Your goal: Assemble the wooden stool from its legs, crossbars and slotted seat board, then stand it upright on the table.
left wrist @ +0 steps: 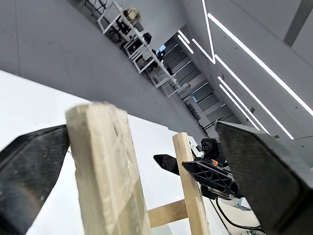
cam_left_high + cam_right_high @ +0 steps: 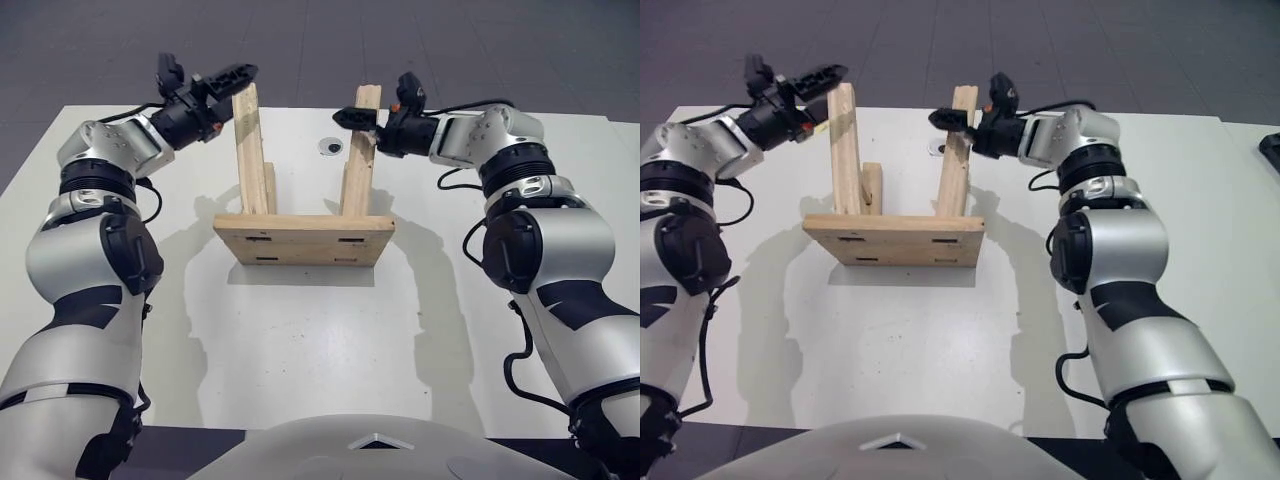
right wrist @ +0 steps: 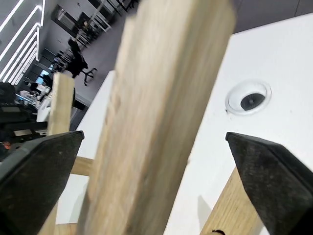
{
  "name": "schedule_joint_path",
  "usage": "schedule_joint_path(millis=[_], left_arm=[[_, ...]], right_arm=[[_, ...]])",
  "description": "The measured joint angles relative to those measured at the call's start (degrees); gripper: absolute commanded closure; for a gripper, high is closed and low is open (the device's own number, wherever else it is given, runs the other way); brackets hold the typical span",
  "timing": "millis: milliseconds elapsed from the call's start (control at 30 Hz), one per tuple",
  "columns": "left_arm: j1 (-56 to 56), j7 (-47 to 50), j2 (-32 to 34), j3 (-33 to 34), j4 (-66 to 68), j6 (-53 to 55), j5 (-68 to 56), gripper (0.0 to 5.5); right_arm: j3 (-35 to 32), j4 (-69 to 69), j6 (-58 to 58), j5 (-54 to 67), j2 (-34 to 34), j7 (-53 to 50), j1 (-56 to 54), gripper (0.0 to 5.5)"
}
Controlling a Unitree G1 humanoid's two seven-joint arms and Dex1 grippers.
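The wooden stool (image 2: 304, 240) appears to lie on its side on the white table (image 2: 300, 340). Its slotted seat board (image 2: 300, 248) faces me, and the legs run away toward the far edge. My left gripper (image 2: 228, 88) is open around the far end of the left leg (image 2: 250, 140), and this end shows between the dark fingers (image 1: 29, 171) in the left wrist view. At the end of the right leg (image 2: 360, 150) my right gripper (image 2: 362, 118) is also open, one finger (image 3: 34, 176) on each side of the wood. A crossbar (image 1: 166, 213) joins the legs.
A round cable hole (image 2: 330, 146) sits in the table between the legs, near the far edge. Bare white table surface lies in front of the seat board and to both sides. Grey floor lies beyond the far edge.
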Motion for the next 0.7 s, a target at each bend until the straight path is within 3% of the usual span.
schedule_joint_path(millis=[233, 433, 700], left_arm=[[3.74, -0.77, 3.12, 2.83, -7.12, -4.41, -1.38, 0.12], [12.81, -2.10, 5.03, 5.06, -30.57, -2.43, -6.87, 0.12], [43.36, -5.11, 8.15, 5.22, -65.73, 2.61, -8.75, 0.12]], right_arm=[[-2.73, -13.59, -0.66, 1.56, -4.28, 2.25, 4.56, 0.10], [-3.30, -34.03, -5.55, 1.42, -7.33, 2.06, 12.55, 0.10], [-3.84, -58.88, -6.42, 1.37, -10.22, 5.77, 34.79, 0.10]])
